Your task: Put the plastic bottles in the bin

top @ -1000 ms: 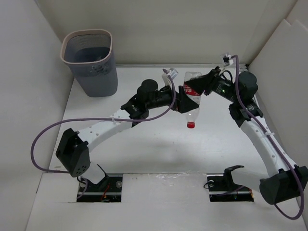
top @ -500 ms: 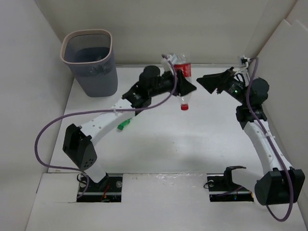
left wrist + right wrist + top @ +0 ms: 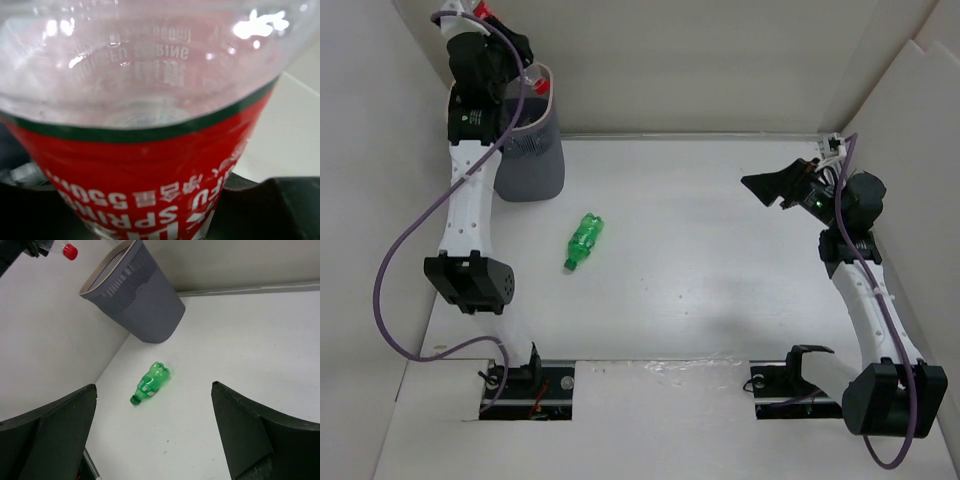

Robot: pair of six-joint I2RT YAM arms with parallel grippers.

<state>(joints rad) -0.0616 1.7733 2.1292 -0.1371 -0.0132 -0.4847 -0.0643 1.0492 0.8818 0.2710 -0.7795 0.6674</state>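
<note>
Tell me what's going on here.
Two robot arms are putting bottles into a bin. The left arm has its jaws shut on a red-label bottle, raised by the bin's rim in the far left corner, not yet dropped. The right arm hangs over the right side of the table, jaws open and empty. A green bottle lies near the bin.

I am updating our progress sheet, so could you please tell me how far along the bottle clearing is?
Done: cannot confirm; the inside of the bin does not show. In hand: the left gripper is shut on a red-labelled bottle, held high at the bin. Left: dropping it, then the green bottle lying on the table; the right gripper is open and empty.
</note>
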